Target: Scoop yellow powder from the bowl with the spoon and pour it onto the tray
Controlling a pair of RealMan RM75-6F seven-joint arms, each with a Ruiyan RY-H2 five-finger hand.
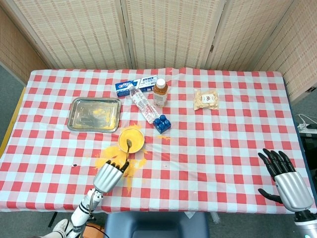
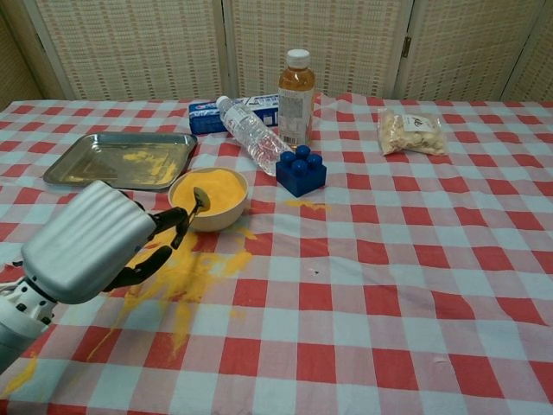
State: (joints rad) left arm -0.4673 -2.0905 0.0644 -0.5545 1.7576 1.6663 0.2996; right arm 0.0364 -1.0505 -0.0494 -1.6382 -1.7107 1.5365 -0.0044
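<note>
Checked tablecloth [image 1: 208, 148] lying powder-spilled; left hand [image 2: 86, 246] reaching at spoon [image 2: 195, 205] handle, grip unclear; right hand [image 1: 290, 186] resting, fingers spread, empty.

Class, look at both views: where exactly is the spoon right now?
The spoon rests in the bowl of yellow powder, left of centre, its handle leaning over the near rim toward the left hand, just in front of the tray.

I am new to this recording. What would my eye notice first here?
Most striking is the spilled yellow powder on the checked cloth in front of the bowl, where the spoon rests. The left hand reaches toward the spoon's handle, and the steel tray behind the bowl carries only a little powder.
</note>
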